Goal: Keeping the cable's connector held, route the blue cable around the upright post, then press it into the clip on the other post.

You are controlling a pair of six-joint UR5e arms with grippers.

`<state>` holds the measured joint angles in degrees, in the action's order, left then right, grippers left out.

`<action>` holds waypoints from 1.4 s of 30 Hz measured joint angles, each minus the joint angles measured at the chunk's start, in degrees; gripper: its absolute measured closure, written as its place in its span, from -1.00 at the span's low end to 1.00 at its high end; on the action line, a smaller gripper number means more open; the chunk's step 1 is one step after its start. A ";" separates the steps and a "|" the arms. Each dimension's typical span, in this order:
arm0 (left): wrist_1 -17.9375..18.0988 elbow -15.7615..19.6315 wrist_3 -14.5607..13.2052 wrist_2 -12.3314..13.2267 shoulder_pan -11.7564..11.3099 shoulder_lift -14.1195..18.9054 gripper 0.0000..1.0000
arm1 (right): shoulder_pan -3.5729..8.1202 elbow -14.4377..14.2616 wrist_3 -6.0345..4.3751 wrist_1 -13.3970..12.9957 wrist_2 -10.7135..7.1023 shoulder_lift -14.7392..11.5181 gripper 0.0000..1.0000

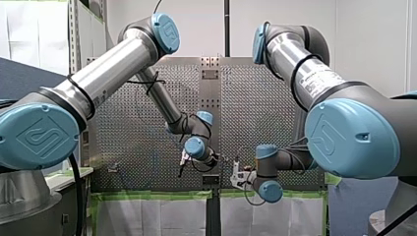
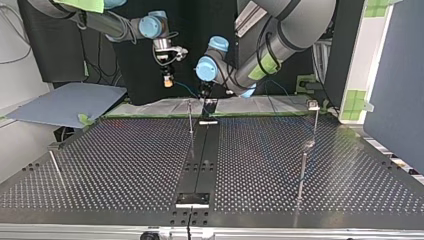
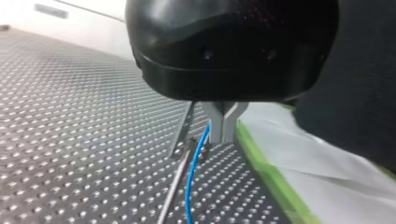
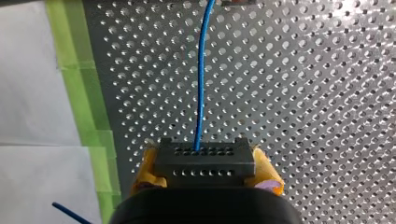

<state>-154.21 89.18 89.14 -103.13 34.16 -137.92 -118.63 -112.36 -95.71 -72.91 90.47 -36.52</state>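
Right gripper (image 2: 168, 80), upper left of top view: yellow pads clamped on the black connector (image 4: 205, 163). Left gripper (image 3: 223, 133): metal fingers closed, pinching the blue cable (image 4: 201, 84) just beside the post (image 2: 190, 117).

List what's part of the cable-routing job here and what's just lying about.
Job:
blue cable
connector, held in my right end effector
my left end effector, pinching the cable
centre post
capped post

Lying about:
grey-blue sheet beside the table
green tape
white covering
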 joint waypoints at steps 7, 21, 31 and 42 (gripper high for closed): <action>1.05 0.00 3.72 0.26 -0.66 -0.49 1.00 | 1.36 1.06 0.76 0.15 -3.17 0.95 1.00; 2.58 0.01 9.65 2.42 -1.62 -2.46 1.00 | 3.59 5.61 2.91 3.73 -6.81 3.84 1.00; 3.08 -2.06 11.61 3.24 -2.19 -7.17 1.00 | 4.09 9.49 3.57 8.84 -8.24 3.86 1.00; 4.19 -3.08 11.05 3.94 -3.02 -8.07 1.00 | 4.92 11.01 4.39 10.54 -9.08 3.86 1.00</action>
<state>-150.02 86.10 100.19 -99.19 31.15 -145.99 -113.71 -101.35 -91.32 -62.37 81.39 -32.66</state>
